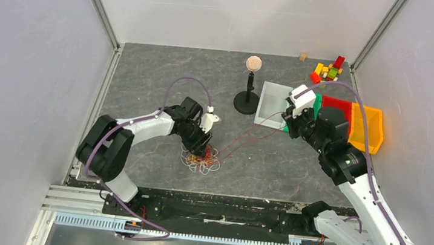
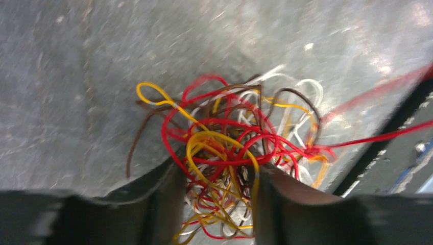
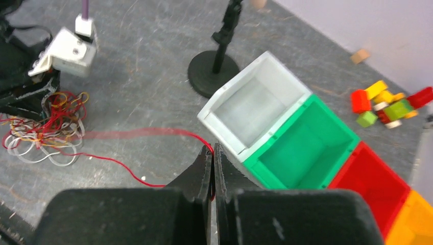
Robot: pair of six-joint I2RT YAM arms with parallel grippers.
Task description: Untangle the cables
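The cables (image 1: 200, 158) lie in a fist-sized tangle of red, yellow, white and brown loops on the grey table. My left gripper (image 1: 204, 148) is down on the tangle. In the left wrist view its fingers (image 2: 168, 194) stand apart, open, on either side of the cables (image 2: 230, 148), with strands filling the gap. My right gripper (image 1: 291, 115) is shut on one red cable (image 1: 250, 135) that runs from the tangle toward the bins. The right wrist view shows that red cable (image 3: 153, 133) pinched at the right gripper's (image 3: 212, 148) tips, with the tangle (image 3: 46, 122) at far left.
A black stand with a round pink head (image 1: 246, 101) rises behind the tangle. A row of bins, grey (image 1: 263, 106), green (image 3: 306, 148), red (image 1: 335, 103) and orange (image 1: 367, 129), sits by my right gripper. Coloured blocks (image 1: 328, 70) lie at the back right. A black rail (image 1: 193, 208) borders the near edge.
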